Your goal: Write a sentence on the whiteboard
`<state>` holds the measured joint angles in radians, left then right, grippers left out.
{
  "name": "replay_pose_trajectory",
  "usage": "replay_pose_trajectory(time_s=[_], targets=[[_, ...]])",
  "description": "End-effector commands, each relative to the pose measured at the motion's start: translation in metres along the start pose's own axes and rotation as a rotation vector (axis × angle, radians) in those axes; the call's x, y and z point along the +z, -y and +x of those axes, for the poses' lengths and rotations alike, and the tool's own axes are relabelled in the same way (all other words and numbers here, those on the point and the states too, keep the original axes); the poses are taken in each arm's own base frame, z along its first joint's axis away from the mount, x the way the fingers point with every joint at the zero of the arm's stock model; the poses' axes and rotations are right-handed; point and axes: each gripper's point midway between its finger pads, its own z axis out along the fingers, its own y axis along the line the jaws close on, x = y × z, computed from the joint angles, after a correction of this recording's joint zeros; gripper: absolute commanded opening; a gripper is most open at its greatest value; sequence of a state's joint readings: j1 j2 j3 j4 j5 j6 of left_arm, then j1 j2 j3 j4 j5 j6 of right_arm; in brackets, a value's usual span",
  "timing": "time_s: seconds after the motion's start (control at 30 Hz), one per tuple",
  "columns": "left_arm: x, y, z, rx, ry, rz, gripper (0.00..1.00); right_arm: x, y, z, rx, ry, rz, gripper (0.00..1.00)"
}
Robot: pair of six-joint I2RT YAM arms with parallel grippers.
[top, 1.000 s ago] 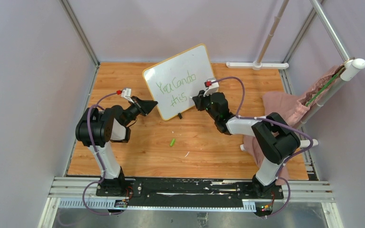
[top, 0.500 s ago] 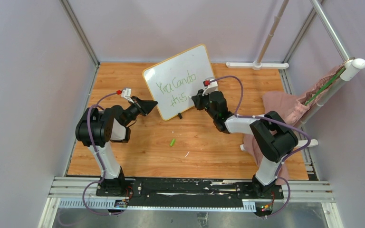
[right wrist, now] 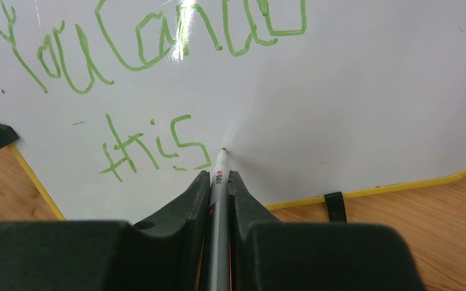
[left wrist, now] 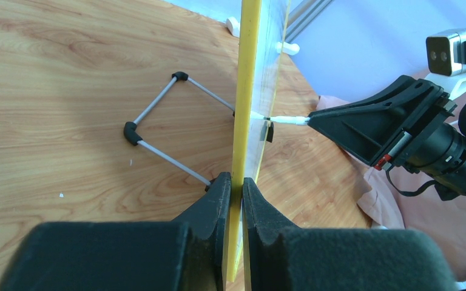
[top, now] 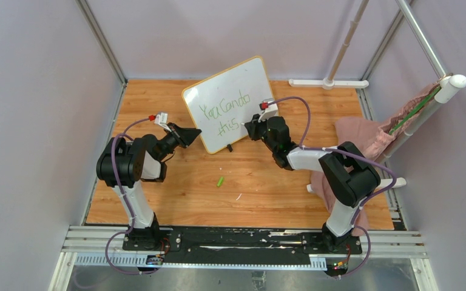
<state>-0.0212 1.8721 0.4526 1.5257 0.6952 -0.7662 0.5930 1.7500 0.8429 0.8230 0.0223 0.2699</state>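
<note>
The whiteboard [top: 227, 103] is standing tilted at the back of the wooden bench [top: 261, 182], leaning on a wire stand [left wrist: 155, 105]. The left pincer [left wrist: 233, 188] is pinching the board's yellow rim, jaws nearly together. The right pincer [right wrist: 218, 180] is clamping narrowly on a marker [right wrist: 221, 165], whose tip is touching the board just right of "this", the lower line of the green sentence [right wrist: 135, 68]. A small green piece [top: 220, 180] is lying apart on the bench.

You see the whiteboard [top: 243, 76], glossy white with rounded corners and a thin yellow-orange rim, standing nearly upright toward the back of the bench [top: 267, 182], turned at an angle. Across it runs the sentence [top: 224, 104] in thin green handwriting: "You Can do" above "this".
</note>
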Motion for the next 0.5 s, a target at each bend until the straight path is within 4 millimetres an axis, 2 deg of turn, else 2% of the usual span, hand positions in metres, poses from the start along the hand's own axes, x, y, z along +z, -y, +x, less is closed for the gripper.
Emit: replay_pose_trajectory(time_s=[0.0,0.47], targets=[[0.0043,-0.0002,0.0064,0.014,-0.008,0.012,0.00,0.0076,0.0053,-0.0030,0.010,0.005,0.012,0.00],[0.0040,-0.0004,0.0069,0.012,-0.009,0.010,0.00,0.0063,0.0048,-0.0058,0.009,0.010,0.011,0.00]])
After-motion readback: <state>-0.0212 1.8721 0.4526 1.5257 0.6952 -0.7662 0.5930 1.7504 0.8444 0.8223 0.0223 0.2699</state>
